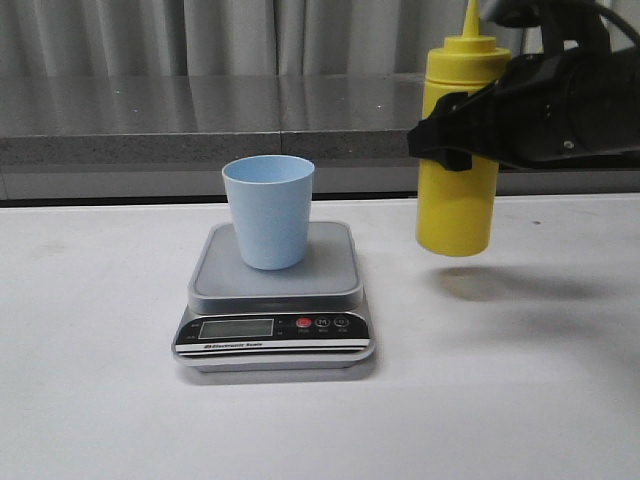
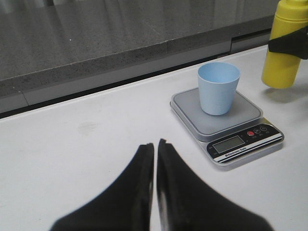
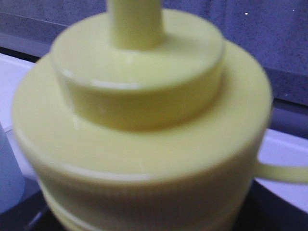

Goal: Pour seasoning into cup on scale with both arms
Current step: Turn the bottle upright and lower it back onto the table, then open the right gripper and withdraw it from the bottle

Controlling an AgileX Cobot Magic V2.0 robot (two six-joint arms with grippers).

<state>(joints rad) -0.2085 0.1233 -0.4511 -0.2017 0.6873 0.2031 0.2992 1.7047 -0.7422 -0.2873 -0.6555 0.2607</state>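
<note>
The yellow seasoning bottle (image 1: 455, 200) hangs upright a little above the white table, right of the scale, with its shadow on the table beneath it. My right gripper (image 1: 450, 135) is shut around the bottle's middle, reaching in from the right. In the right wrist view the bottle's ribbed cap and nozzle (image 3: 144, 120) fill the picture and hide the fingers. The pale blue cup (image 1: 268, 212) stands upright on the scale (image 1: 275, 335). My left gripper (image 2: 155, 144) hovers over bare table away from the scale (image 2: 240, 144) and cup (image 2: 218, 89), shut on nothing. The left gripper lies outside the front view.
A grey stone ledge (image 1: 200, 140) runs along the far edge of the table, with curtains behind it. The white table (image 1: 100, 400) spreads around the scale. The scale's display strip faces the robot.
</note>
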